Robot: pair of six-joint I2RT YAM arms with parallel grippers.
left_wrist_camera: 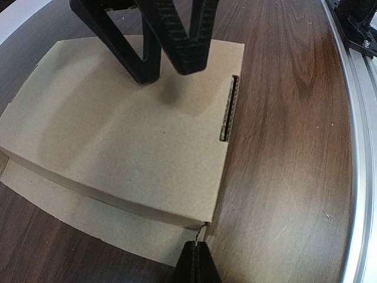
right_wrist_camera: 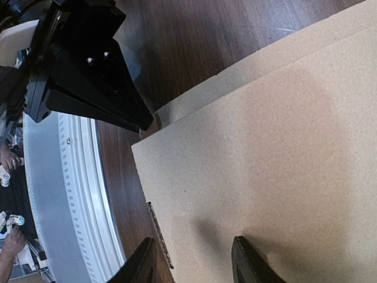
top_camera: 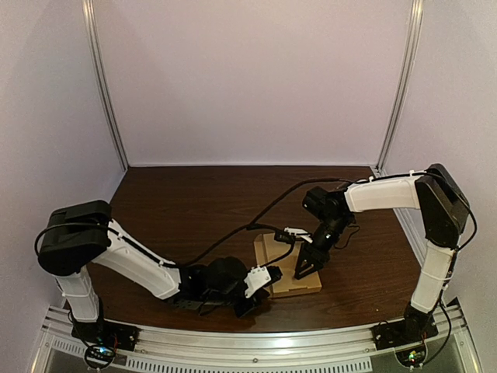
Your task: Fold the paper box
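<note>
Box: the box (top_camera: 299,286) lies folded flat on the bench (top_camera: 194,202), near the front edge and a little right of centre – tan cardboard, top panel (left_wrist_camera: 129,141) facing up, a lower flap showing past its edge.
Slot: a narrow slot (left_wrist_camera: 229,109) is cut near one edge of the top panel, its corrugated core visible.
Right fingers: the right gripper (top_camera: 309,264) comes down from above towards the right part of the box. Its two fingers (left_wrist_camera: 141,47) are spread apart, both tips hovering above the top panel. Its own wrist view (right_wrist_camera: 194,259) shows cardboard between the tips.
Left fingers: the left gripper (top_camera: 256,289) lies low over the bench at the near-left corner of the box. Its fingers (left_wrist_camera: 195,259) are pressed together, the tip right at that corner – whether any cardboard sits between them I cannot tell.
Left gripper from the right wrist: a black wedge (right_wrist_camera: 94,76) with its point touching the corner of the lower flap.
Rail: a metal rail (top_camera: 256,342) runs along the front of the bench, just beside the box.
</note>
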